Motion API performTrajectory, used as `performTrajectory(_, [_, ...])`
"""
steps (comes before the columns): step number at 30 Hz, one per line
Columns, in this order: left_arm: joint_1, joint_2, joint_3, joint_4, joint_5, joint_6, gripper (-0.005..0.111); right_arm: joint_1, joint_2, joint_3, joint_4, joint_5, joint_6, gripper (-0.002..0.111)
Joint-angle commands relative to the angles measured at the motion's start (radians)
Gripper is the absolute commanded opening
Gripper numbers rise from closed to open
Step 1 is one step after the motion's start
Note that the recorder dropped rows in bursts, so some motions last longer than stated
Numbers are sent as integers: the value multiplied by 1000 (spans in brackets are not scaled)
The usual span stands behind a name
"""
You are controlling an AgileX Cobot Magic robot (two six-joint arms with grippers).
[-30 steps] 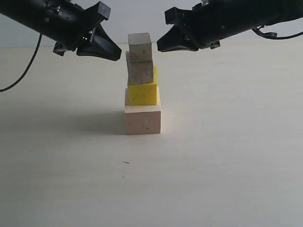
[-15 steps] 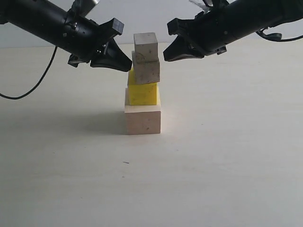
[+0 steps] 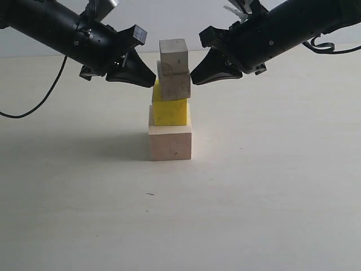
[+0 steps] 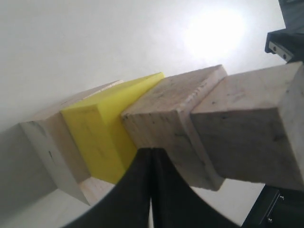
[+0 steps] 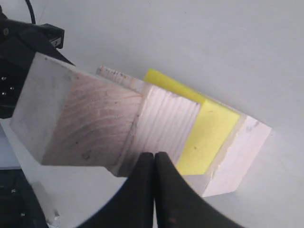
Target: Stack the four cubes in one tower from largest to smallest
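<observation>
A: Where's the tower?

B: The tower is centre frame in the exterior view, standing on the pale table. All four cubes are up. Bottom to top: large pale wood cube, yellow cube, lower small cube, top small cube.

A: Is it lined up?

B: Not neatly. The lower small cube is twisted and shifted right, so it pokes a little past the yellow cube's right edge. The top small cube sits flat on it.

A: Grippers?

B: The left gripper comes in from the upper left. Its jaws are pressed together and it is empty. Its tip is at the left edge of the lower small cube, just above the yellow cube's top corner. The right gripper comes in from the upper right, jaws also pressed together, nothing in them. Its tip is just beside that cube's right edge.

A: Touching?

B: I cannot tell on either side. In both wrist views the closed fingers are a single dark wedge pointing at the lower small cube, and the contact itself is not clear.
</observation>
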Motion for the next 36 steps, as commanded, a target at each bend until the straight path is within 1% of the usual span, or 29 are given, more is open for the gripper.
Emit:
performTrajectory(1, [2,-3,-4,-5,-6,4,0,2,-2,-6,-3,14,-2,0])
performTrajectory(22, [2,-31,-4,-7,0,19,0,2,-2,-6,20,57,-20,0])
performTrajectory(28, [2,-31,-4,-9,4,19,0,2,-2,-6,-28,-23,19,0])
performTrajectory(32, [2,-31,-4,-11,4,19,0,2,-1,-6,-26,-70,22,0])
performTrajectory(36, [2,-31,-4,-11,2,19,0,2,10,-6,7,-75,22,0])
